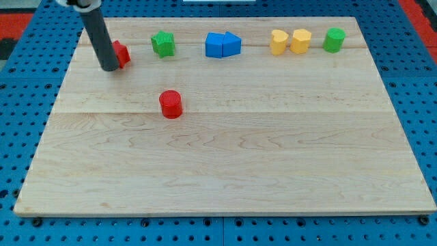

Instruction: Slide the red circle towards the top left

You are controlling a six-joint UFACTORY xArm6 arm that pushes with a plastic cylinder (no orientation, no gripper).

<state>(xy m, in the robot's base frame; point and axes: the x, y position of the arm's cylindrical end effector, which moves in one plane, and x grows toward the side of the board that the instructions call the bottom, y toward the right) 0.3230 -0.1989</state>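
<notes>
The red circle (171, 104) stands on the wooden board (225, 164), left of its middle. My tip (109, 68) is near the board's top left, up and to the left of the red circle and well apart from it. The rod partly covers a second red block (122, 54) whose shape I cannot make out; the tip looks to be touching its left side.
Along the view's top stand a green star block (163, 44), two blue blocks (222, 45) touching each other, two yellow blocks (290, 41) side by side and a green block (334, 39). A blue pegboard (20, 102) surrounds the board.
</notes>
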